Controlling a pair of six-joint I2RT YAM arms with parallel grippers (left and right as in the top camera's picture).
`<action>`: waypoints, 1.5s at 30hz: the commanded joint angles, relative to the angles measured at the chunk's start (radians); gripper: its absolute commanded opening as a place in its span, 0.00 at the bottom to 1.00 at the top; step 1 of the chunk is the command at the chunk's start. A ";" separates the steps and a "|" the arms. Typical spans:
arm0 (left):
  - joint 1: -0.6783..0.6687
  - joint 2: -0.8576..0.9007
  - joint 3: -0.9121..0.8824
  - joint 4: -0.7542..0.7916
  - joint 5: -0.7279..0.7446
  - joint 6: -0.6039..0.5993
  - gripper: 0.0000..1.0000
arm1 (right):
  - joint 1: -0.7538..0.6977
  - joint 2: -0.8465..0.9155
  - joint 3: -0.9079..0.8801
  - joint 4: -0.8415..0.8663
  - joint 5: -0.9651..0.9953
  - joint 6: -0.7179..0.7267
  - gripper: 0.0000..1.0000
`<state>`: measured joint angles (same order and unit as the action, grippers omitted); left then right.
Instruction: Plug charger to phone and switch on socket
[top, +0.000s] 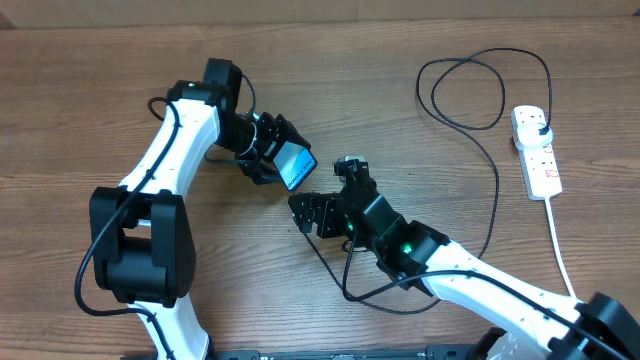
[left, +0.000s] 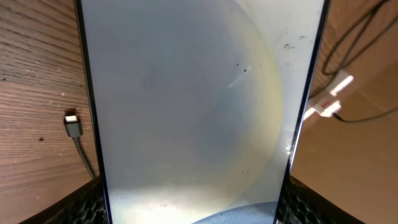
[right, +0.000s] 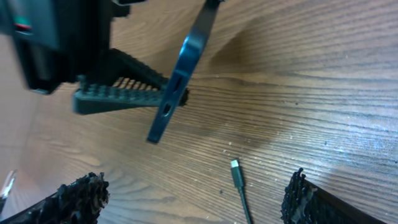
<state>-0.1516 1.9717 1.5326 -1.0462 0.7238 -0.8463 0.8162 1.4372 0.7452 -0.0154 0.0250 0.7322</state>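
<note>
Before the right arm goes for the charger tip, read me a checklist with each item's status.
1. Hold: phone clamped in left end effector: ok.
2. Free: right end effector open, empty: ok.
3. Pickup: connector tip not gripped, lying on table: not ok.
4. Target: port on phone's edge visible: ok.
5. Power: charger plug in socket: ok.
6. Switched on: cannot tell.

A brown wood-grain table (top: 80, 120) is seen in all views. A paler tan strip (top: 300, 12) is seen along its far edge from overhead; what it is cannot be told. Small pale specks (right: 283, 132) are scattered on the tabletop.
</note>
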 joint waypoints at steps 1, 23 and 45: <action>-0.018 0.003 0.030 0.003 -0.055 -0.045 0.05 | -0.022 0.011 0.022 0.026 0.027 0.031 0.91; -0.171 0.003 0.030 0.115 -0.157 -0.198 0.04 | -0.098 0.069 0.023 0.083 0.079 0.080 0.88; -0.220 0.003 0.030 0.138 -0.182 -0.246 0.04 | -0.107 0.123 0.023 0.120 0.129 0.188 0.62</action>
<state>-0.3653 1.9717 1.5326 -0.9115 0.5514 -1.0832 0.7136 1.5536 0.7460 0.0944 0.1558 0.9081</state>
